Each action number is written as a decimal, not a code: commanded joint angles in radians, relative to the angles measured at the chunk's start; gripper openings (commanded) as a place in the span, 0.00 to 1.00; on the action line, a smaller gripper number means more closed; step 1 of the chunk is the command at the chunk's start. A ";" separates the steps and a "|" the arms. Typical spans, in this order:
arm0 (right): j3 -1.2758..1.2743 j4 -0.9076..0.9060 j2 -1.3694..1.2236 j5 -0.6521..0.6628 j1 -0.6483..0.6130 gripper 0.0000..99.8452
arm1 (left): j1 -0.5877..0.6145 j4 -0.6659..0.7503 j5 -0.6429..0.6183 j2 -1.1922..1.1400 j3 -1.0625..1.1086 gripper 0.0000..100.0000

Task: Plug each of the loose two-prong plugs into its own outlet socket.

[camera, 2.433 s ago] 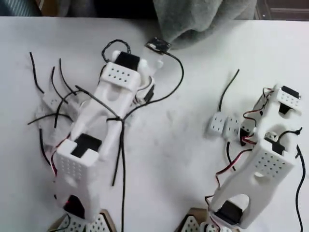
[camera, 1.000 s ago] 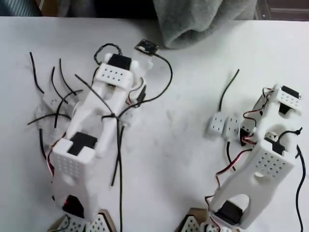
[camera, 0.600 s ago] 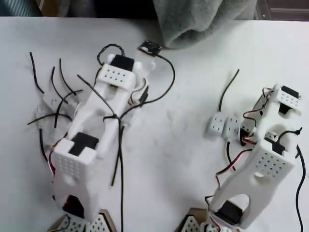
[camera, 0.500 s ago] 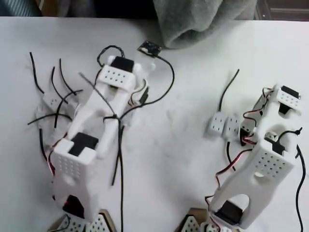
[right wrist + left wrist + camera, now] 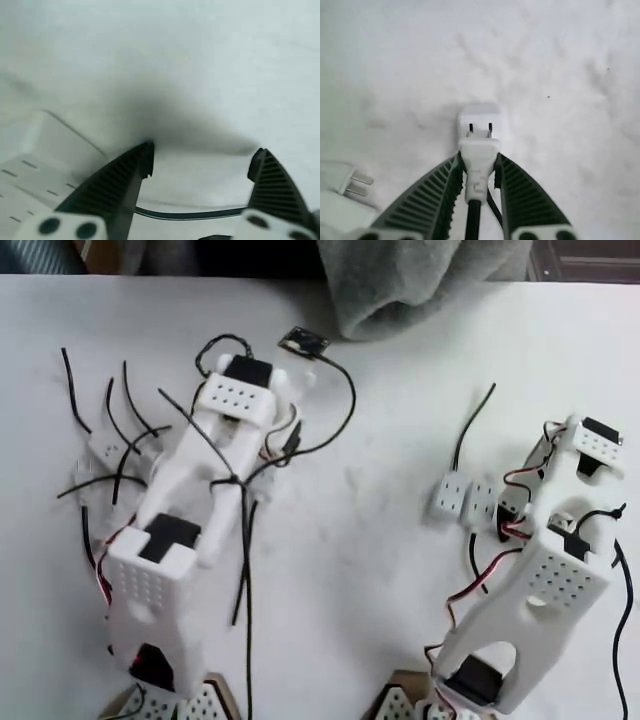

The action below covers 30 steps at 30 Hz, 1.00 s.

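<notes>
My left gripper (image 5: 479, 162) is shut on a white two-prong plug (image 5: 479, 146) with a black cord. The plug's prongs stand at the slots of a white outlet socket (image 5: 480, 114) lying on the table, with bare metal still showing. Another loose plug (image 5: 347, 181) lies beside the gripper. In the high view the left arm (image 5: 232, 395) bends over the table's left half. My right gripper (image 5: 202, 155) is open with nothing between its fingers, right beside white outlet blocks (image 5: 35, 175). Two outlet blocks (image 5: 465, 498) sit next to the right arm (image 5: 560, 570).
Several loose plugs with black cords (image 5: 105, 448) lie at the left of the white table. A grey cloth (image 5: 400, 280) is bunched at the far edge. A black cable (image 5: 190, 215) runs under the right gripper. Open tabletop lies between the arms.
The left arm's wrist swung left, then a little right, and now left again, with the plug in its gripper. The right arm has not moved.
</notes>
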<state>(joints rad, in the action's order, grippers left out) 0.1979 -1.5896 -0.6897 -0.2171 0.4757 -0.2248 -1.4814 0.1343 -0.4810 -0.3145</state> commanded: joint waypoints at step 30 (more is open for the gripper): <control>-0.011 0.012 -0.010 0.002 -0.001 0.32 | 0.007 0.058 -0.011 0.004 0.038 0.02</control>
<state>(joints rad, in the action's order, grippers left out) 0.1979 -1.5896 -0.6897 -0.2171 0.4757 -0.2171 -1.4262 0.1343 -0.4795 -0.2731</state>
